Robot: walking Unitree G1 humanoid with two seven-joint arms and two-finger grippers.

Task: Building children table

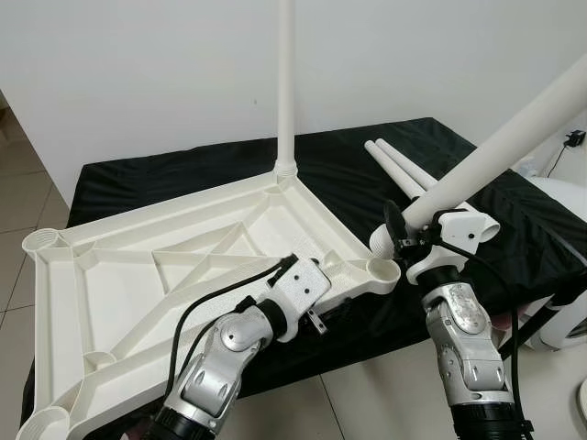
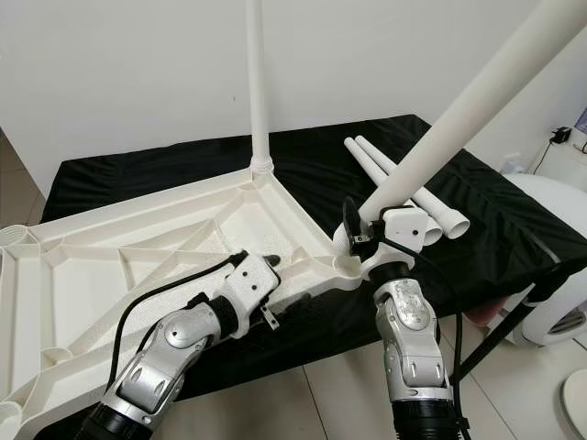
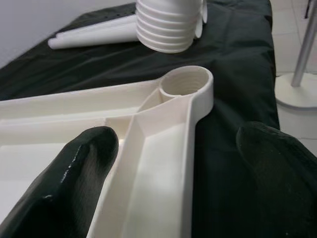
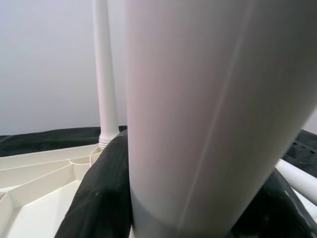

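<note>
Right pincer clamps a tilted white leg, threaded end just above the tabletop's corner socket. Left pincer wide, straddling the tabletop rim.

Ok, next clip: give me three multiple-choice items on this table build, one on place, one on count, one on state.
1. Where does the tabletop lie?
A. on the floor
B. upside down on a black cloth
C. against the wall

2. How many legs lie loose on the cloth?
A. two
B. none
C. four

3. What does the right gripper hold?
A. nothing
B. a cable
C. a white leg

Key: 1 B, its ribs face up on the black cloth; 2 A, the loose legs lie side by side; 3 C, the fingers close on the tilted leg near the corner socket.
</note>
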